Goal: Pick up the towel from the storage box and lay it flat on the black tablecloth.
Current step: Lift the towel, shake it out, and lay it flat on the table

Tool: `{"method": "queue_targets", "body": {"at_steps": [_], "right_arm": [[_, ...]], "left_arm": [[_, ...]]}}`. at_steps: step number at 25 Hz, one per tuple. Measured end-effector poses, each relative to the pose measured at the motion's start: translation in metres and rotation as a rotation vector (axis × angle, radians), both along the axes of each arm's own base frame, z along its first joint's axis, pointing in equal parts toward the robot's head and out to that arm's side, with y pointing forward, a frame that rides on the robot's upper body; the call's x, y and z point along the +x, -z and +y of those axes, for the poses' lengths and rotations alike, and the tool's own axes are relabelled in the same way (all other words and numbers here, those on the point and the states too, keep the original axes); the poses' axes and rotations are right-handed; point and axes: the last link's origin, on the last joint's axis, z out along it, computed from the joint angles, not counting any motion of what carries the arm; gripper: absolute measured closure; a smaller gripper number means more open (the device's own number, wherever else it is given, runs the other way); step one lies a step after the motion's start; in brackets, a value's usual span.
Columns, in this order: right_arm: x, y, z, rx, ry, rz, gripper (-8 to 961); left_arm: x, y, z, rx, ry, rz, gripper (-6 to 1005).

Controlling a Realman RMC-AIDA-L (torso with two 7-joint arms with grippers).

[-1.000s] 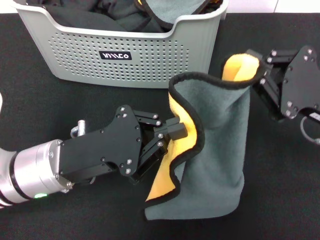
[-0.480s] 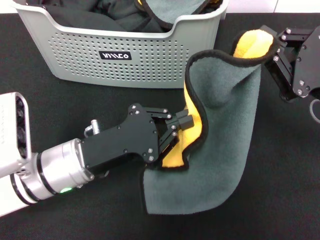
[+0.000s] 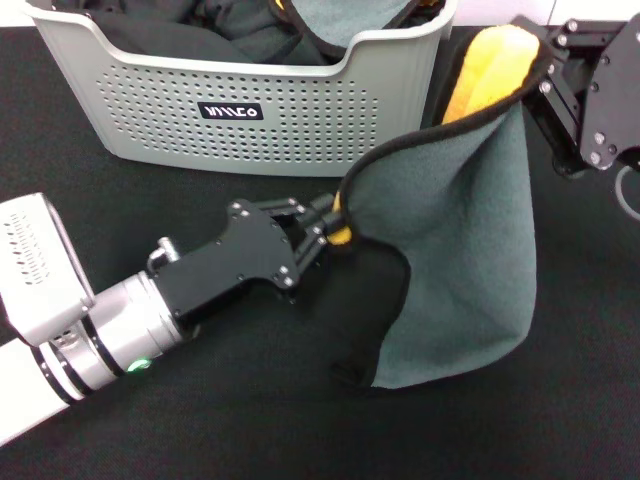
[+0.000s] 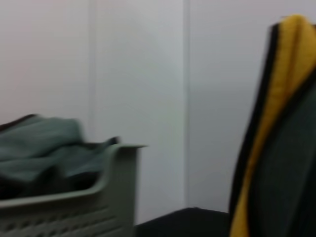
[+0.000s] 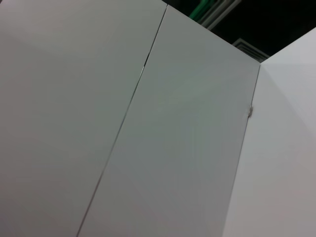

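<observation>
The towel (image 3: 460, 250), grey with a yellow-orange back and black hem, hangs stretched between my two grippers above the black tablecloth (image 3: 150, 190). My left gripper (image 3: 335, 222) is shut on the towel's near-left corner. My right gripper (image 3: 535, 75) is shut on its far-right corner, held higher. The towel's lower edge curls under and touches the cloth. The towel also shows in the left wrist view (image 4: 276, 148). The light grey storage box (image 3: 240, 110) stands at the back left of the towel. The right wrist view shows white walls and a dark gap at the top.
The storage box still holds black fabric (image 3: 180, 30) and another grey cloth with a black hem (image 3: 340, 20). In the left wrist view the box rim (image 4: 113, 158) and a grey cloth (image 4: 39, 143) show.
My left gripper has pulled its corner down and to the left, my right gripper has risen toward the back right. The towel has spread wider, and its grey face now shows most.
</observation>
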Motion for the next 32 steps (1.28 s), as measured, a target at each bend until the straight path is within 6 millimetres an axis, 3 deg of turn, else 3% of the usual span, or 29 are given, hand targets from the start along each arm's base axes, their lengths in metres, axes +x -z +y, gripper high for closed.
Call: {"method": "queue_targets", "body": {"at_steps": [8, 11, 16, 22, 27, 32], "right_arm": [[-0.008, 0.005, 0.008, 0.019, 0.013, -0.037, 944], [-0.009, 0.007, 0.011, 0.021, 0.029, -0.049, 943], [-0.008, 0.009, 0.014, 0.024, 0.046, -0.06, 943], [-0.007, 0.011, 0.015, 0.023, 0.058, -0.063, 943], [-0.006, 0.011, 0.017, 0.028, 0.073, -0.066, 943], [-0.01, 0.016, 0.024, 0.029, 0.094, -0.076, 943]], "left_arm": [[-0.011, -0.002, -0.006, 0.024, -0.081, -0.024, 881], [-0.011, -0.002, -0.008, 0.02, -0.074, -0.029, 681], [-0.009, -0.007, -0.015, 0.029, -0.048, -0.066, 441], [-0.005, -0.013, -0.021, 0.041, -0.007, -0.099, 237], [-0.003, -0.014, -0.025, 0.023, 0.017, -0.118, 174], [0.005, -0.016, -0.033, 0.001, 0.07, -0.163, 176]]}}
